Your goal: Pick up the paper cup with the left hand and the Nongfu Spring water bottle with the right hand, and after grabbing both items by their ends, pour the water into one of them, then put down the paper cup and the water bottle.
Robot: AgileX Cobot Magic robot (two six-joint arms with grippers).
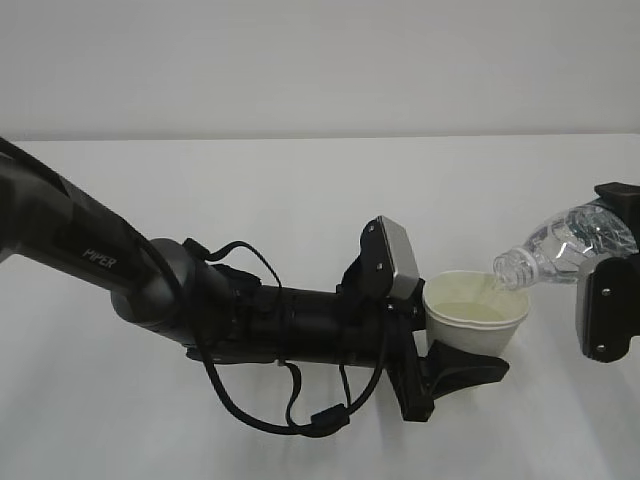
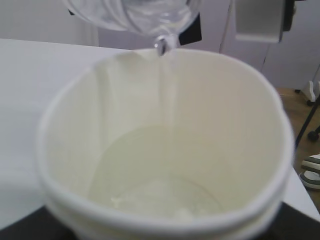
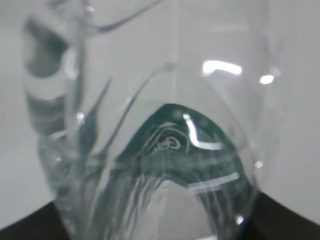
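Bare table behind cup, bottle

The place looks like a robot test room or a small lab. A plain white worktop stands before a bare pale wall. In the left wrist view, brown floor shows past the worktop edge, with shoes and a black stand leg.
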